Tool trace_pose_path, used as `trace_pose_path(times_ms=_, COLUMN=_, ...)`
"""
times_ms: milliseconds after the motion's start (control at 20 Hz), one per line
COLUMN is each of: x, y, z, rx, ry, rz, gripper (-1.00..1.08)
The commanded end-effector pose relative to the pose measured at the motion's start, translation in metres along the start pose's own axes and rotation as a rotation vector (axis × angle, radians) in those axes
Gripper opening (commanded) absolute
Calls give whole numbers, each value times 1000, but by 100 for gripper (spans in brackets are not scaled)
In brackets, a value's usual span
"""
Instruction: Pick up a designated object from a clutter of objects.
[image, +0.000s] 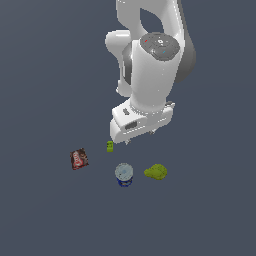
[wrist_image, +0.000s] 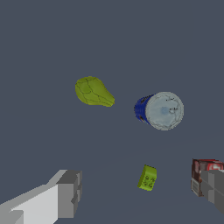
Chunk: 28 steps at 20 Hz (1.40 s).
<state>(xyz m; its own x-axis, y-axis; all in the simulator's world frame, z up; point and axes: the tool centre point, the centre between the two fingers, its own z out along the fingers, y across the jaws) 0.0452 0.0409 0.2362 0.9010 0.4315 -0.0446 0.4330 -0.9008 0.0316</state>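
The designated object, an olive yellow-green lumpy pear-like blob (image: 156, 172) (wrist_image: 93, 92), lies on the grey floor at the exterior view's right end of the clutter of objects. My gripper (image: 140, 136) (wrist_image: 141, 192) hangs above the floor, back from the blob and apart from it. Its fingers (wrist_image: 68, 192) stand wide apart with nothing held between them. Beside the blob stands a blue can with a silvery top (image: 124, 174) (wrist_image: 161, 110).
A tiny bright green block (image: 110, 146) (wrist_image: 148, 177) lies on the floor below the gripper. A red-brown printed packet (image: 79, 159) (wrist_image: 205, 167) sits at the exterior view's left, partly hidden by one finger in the wrist view. The arm's white body fills the exterior view's upper middle.
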Motion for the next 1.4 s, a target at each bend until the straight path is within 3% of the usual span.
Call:
trace_pose_path(times_ms=0, x=12, y=-5, z=16, rx=-2, ry=3, rz=-86, gripper=100)
trace_pose_path(times_ms=750, x=71, y=-44, z=109, rx=7, ry=36, rz=-555, gripper=100)
trace_pose_path(times_ms=1350, x=85, y=-60, z=140, rx=15, ry=54, rz=-697, gripper=100)
